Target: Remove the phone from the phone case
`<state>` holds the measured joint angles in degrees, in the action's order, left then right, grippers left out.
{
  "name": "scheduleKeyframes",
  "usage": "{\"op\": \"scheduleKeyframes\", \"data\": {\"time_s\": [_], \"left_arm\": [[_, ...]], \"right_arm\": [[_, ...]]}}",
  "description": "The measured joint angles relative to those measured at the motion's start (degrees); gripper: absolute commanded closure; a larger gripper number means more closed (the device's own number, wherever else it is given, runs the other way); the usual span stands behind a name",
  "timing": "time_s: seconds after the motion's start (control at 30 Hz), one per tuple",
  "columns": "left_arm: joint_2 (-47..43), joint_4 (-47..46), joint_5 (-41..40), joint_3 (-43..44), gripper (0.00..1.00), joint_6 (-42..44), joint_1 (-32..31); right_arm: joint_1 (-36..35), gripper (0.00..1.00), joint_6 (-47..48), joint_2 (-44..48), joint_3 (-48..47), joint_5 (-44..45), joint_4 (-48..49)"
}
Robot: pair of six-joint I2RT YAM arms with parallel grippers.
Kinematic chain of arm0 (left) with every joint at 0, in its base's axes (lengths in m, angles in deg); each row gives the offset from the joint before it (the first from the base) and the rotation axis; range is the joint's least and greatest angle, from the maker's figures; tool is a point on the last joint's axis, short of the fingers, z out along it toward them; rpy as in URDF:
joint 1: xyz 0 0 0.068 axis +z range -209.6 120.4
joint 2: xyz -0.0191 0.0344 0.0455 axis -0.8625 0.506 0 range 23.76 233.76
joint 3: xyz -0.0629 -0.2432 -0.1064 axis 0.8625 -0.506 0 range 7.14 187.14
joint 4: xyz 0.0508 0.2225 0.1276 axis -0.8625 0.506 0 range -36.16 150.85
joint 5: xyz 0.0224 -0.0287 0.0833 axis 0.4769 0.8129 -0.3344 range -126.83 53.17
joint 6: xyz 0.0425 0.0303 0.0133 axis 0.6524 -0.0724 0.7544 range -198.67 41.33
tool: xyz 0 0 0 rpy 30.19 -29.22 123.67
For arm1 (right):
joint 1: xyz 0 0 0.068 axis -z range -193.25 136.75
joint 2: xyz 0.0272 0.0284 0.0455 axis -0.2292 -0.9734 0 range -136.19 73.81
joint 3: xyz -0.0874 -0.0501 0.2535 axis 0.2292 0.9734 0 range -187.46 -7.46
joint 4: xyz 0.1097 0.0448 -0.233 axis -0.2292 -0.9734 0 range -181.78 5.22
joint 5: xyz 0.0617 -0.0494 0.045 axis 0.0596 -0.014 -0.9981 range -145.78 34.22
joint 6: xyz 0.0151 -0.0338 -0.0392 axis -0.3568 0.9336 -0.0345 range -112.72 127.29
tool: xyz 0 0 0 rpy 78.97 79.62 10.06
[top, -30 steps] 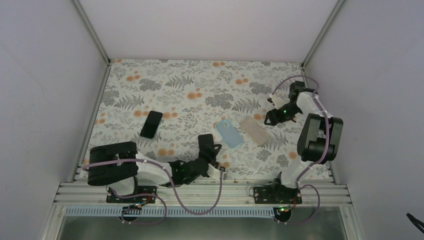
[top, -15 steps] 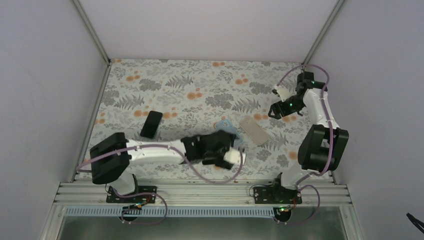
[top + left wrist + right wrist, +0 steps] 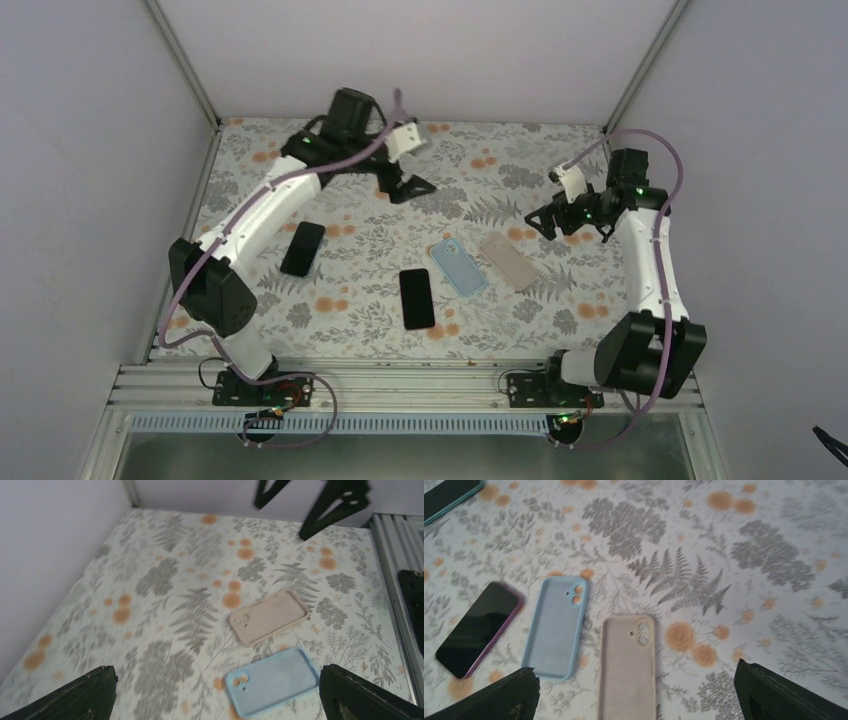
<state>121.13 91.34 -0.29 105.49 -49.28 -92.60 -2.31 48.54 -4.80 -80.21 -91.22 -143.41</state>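
A black phone with a teal rim [image 3: 302, 248] lies on the left of the mat, also in the right wrist view [image 3: 448, 494]. A second black phone with a purple rim [image 3: 417, 298] lies front centre [image 3: 478, 628]. A light blue case [image 3: 458, 266] and a beige case [image 3: 508, 261] lie empty, open side up, side by side [image 3: 555, 627] [image 3: 628, 667] [image 3: 272, 680] [image 3: 270, 616]. My left gripper [image 3: 405, 186] is open and empty, raised at the back of the mat [image 3: 215, 700]. My right gripper [image 3: 546, 220] is open and empty, above and right of the beige case [image 3: 634, 695].
The floral mat [image 3: 350, 210] is bounded by white walls at the back and sides and a metal rail [image 3: 400, 385] at the front. The right gripper's fingers [image 3: 330, 505] show at the top of the left wrist view.
My left arm has swung from the front centre up to the back of the mat, leaving the purple-rimmed phone lying there. My right arm has drawn its elbow back and lifted its gripper.
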Motion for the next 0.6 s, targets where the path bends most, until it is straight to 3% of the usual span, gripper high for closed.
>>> {"op": "scheduleKeyframes", "data": {"time_s": [0.17,0.3,0.47,0.6], "left_arm": [[0.9,6.1,5.9,2.6,0.00,-2.3,14.5],[0.9,8.1,9.9,4.1,0.00,-3.7,31.7],[2.9,8.4,16.0,3.5,0.00,-6.4,48.6],[5.5,8.6,19.4,0.6,0.00,-8.0,53.3]], "right_arm": [[0.0,0.00,-6.8,5.9,6.7,0.1,11.6],[0.0,0.00,-11.8,8.8,11.0,0.9,20.0],[0.0,0.00,-15.9,10.0,14.4,5.4,27.2],[0.0,0.00,-18.0,10.2,16.8,9.9,31.3]]}}
